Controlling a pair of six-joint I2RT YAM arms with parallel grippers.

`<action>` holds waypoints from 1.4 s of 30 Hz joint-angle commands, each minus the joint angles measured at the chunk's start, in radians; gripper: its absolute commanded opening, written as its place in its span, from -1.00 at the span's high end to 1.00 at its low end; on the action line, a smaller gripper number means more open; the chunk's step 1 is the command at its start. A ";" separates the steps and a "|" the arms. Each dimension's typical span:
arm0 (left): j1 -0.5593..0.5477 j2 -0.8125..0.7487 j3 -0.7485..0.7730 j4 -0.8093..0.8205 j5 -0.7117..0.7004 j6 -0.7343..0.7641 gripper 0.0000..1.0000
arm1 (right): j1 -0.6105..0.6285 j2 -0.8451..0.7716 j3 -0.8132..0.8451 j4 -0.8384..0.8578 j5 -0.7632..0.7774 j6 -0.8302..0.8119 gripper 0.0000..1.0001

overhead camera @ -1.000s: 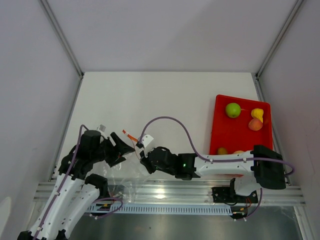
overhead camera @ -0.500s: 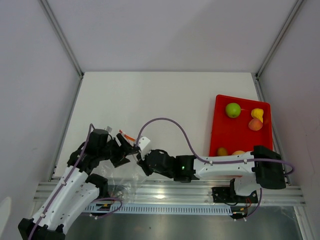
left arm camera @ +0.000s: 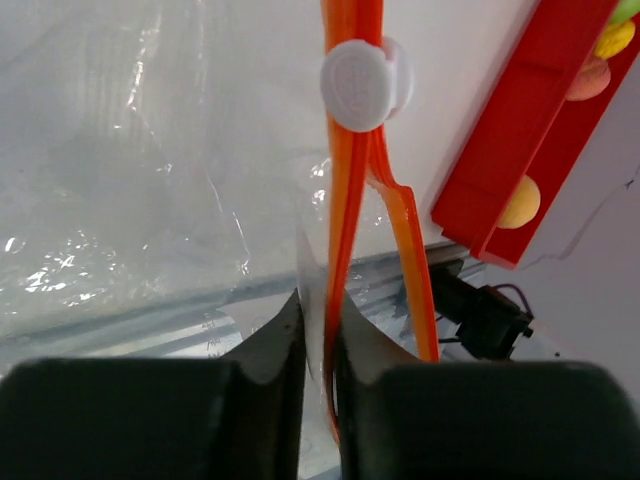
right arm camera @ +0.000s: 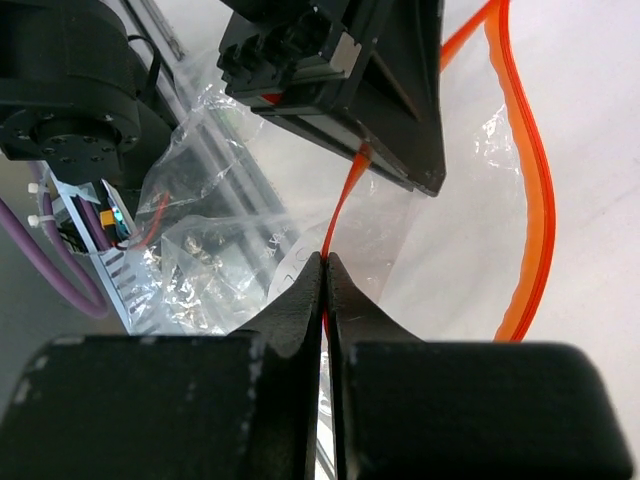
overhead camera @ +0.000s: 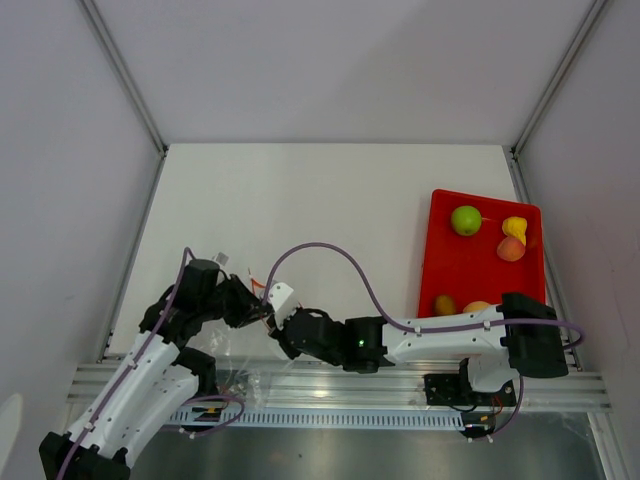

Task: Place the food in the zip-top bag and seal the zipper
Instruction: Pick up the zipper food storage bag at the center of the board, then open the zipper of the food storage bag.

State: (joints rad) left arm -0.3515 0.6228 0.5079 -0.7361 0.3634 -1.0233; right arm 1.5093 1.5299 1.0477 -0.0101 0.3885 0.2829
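Well left of the tray, the clear, crinkly bag is lying with its orange zipper gaping. The left gripper and right gripper are each pinching the zipper. The food is sitting in the tray.

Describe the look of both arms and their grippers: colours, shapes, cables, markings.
Both the left arm and right arm have white link shells with black joint housings. A purple cable runs along each. A small green light shows on the right forearm. The left gripper and right gripper have matte black wedge-shaped fingers.
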 commanded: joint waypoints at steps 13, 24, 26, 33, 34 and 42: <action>-0.007 -0.106 -0.014 0.115 0.107 0.163 0.99 | 0.012 -0.060 0.060 -0.189 0.180 0.078 0.60; -0.027 -0.031 0.080 0.080 0.163 0.368 0.99 | -0.006 -0.316 -0.008 -0.315 0.274 0.136 -0.44; -0.049 -0.026 0.081 0.101 0.172 0.367 0.99 | -0.020 -0.342 -0.017 -0.320 0.263 0.147 -0.52; -0.124 0.002 0.107 0.170 0.210 0.327 0.99 | -0.133 -0.350 -0.049 -0.315 0.063 0.214 -0.53; -0.141 0.003 0.112 0.178 0.212 0.318 0.99 | -0.147 -0.332 -0.046 -0.317 0.040 0.223 -0.53; -0.196 0.026 0.165 0.188 0.206 0.301 0.99 | -0.175 -0.252 -0.052 -0.240 -0.123 0.243 -0.40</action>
State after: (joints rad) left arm -0.5282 0.6430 0.6228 -0.5930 0.5545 -0.7078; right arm 1.3392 1.2613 1.0008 -0.3161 0.3622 0.4973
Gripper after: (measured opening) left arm 0.005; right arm 0.711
